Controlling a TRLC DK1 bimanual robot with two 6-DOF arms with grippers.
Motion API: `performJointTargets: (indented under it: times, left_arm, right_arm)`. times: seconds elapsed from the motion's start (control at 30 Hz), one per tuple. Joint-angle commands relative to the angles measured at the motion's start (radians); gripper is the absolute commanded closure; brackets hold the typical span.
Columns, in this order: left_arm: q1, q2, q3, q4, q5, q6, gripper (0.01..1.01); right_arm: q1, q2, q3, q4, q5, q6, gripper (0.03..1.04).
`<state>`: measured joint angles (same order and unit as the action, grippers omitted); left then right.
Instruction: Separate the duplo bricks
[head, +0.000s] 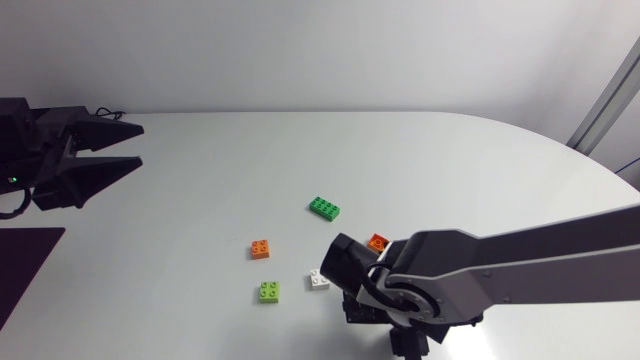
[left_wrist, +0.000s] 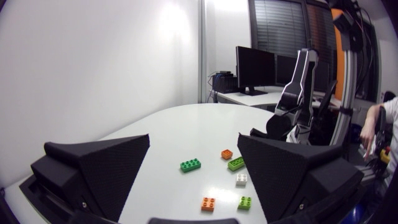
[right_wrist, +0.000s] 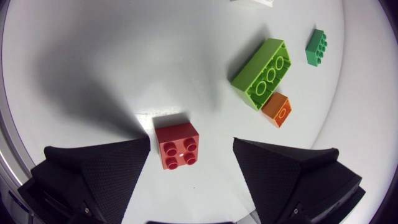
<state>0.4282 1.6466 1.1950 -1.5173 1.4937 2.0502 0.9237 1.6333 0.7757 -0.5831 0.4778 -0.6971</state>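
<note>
As the spread right hand (right_wrist: 192, 143) flanks a red brick (right_wrist: 177, 145), other bricks (right_wrist: 262, 73) lie ahead.

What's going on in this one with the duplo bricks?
The right pincer is open and low over the table, with its fingers on either side of a red 2x2 brick but not clamping it. Just ahead, a long lime brick lies against a small orange brick. A dark green brick, a second orange brick, a white brick and a small lime brick lie apart. The left pincer sits open at the table's edge, holding nothing.
</note>
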Motion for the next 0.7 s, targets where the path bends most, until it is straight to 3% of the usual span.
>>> performJointTargets:
  times: [0.0,0.13,0.3,0.57,0.67]
  left_arm:
    - [0.006,-0.048,-0.055,0.071,0.250,0.044,0.043]
    - [0.004,-0.047,-0.052,0.132,0.249,0.044,0.043]
    - [0.004,-0.090,-0.040,0.210,0.160,0.045,0.043]
    - [0.003,-0.171,-0.044,0.422,-0.007,0.044,0.043]
    - [-0.011,-0.214,-0.067,0.559,-0.102,0.028,0.043]
  right_arm:
    - [0.000,-0.001,-0.033,0.034,-0.019,-0.007,0.07]
    - [-0.002,-0.004,-0.033,0.058,-0.022,-0.007,0.07]
    - [-0.008,-0.004,-0.021,0.075,-0.028,-0.012,0.07]
    - [-0.008,-0.018,0.031,0.072,-0.028,-0.031,0.07]
    - [-0.011,-0.023,0.036,0.065,-0.028,-0.038,0.07]
